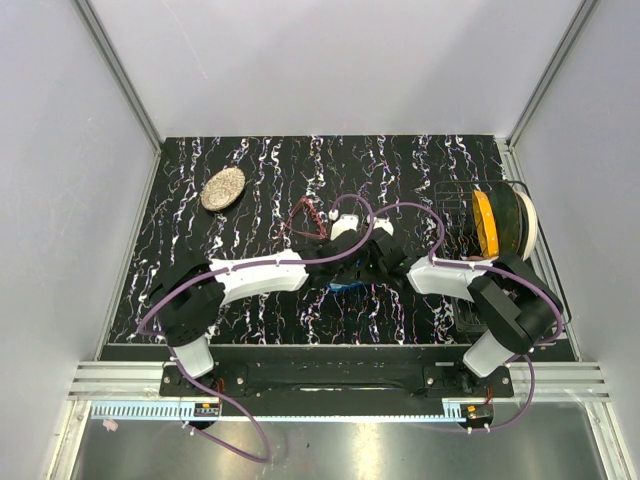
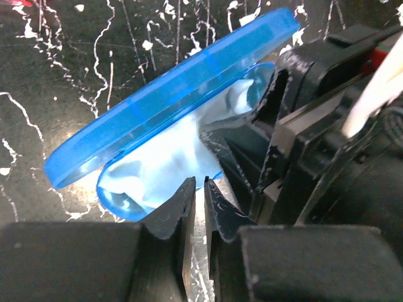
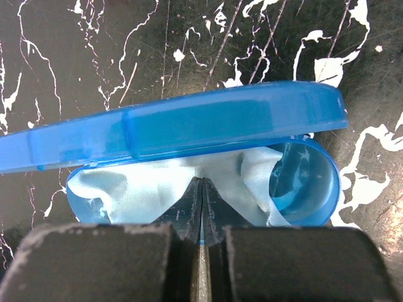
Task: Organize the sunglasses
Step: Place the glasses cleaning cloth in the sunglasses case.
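The sunglasses (image 1: 305,221), thin red frame with pink lenses, lie on the black marbled table left of both grippers, untouched. The blue case (image 3: 189,119) sits half open, lid raised, with the light blue cloth (image 3: 151,185) inside its base. It is mostly hidden under the arms in the top view (image 1: 350,287). My right gripper (image 3: 201,182) is shut on the near rim of the case's base; a blue sliver shows between its fingers. My left gripper (image 2: 195,184) is at one end of the case, jaws nearly together and empty, close beside the right gripper's body (image 2: 315,126).
A tan woven oval object (image 1: 223,188) lies at the back left. Orange, dark and white plates stand in a wire rack (image 1: 452,215) at the right edge. Grey walls enclose the table on three sides.
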### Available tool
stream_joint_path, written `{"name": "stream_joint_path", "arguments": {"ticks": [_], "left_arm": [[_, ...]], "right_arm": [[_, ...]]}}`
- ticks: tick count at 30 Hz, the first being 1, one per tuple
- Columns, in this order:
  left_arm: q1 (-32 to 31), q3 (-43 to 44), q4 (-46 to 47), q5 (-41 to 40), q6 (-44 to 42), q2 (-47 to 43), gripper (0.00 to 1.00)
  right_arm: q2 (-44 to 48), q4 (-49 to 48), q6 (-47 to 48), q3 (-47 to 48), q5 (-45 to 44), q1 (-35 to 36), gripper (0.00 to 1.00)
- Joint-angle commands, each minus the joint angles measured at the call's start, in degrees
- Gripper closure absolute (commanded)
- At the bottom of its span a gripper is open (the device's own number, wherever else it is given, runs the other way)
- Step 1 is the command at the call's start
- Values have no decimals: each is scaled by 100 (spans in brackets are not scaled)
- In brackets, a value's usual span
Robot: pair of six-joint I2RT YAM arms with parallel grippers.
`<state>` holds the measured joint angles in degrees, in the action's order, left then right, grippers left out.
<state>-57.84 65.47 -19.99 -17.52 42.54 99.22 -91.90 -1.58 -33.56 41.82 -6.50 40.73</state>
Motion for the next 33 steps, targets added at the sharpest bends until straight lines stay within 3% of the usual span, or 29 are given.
{"name": "stream_joint_path", "arguments": {"ticks": [1,18,28,33], "left_arm": [[27,-52,645,21,192,115,86],[195,-351,111,-532,694,414,89],[203,-158,-541,-973,948,344,72],[212,-123,-673,-973,957,203,53]], "right_arm": [[-259,457,-115,-262,-18,31,97],[-478,510,-274,-271,-70,40,99],[-575,624,-335,-218,-150,31,100],[-619,694,-362,-175,-202,31,100]]}}
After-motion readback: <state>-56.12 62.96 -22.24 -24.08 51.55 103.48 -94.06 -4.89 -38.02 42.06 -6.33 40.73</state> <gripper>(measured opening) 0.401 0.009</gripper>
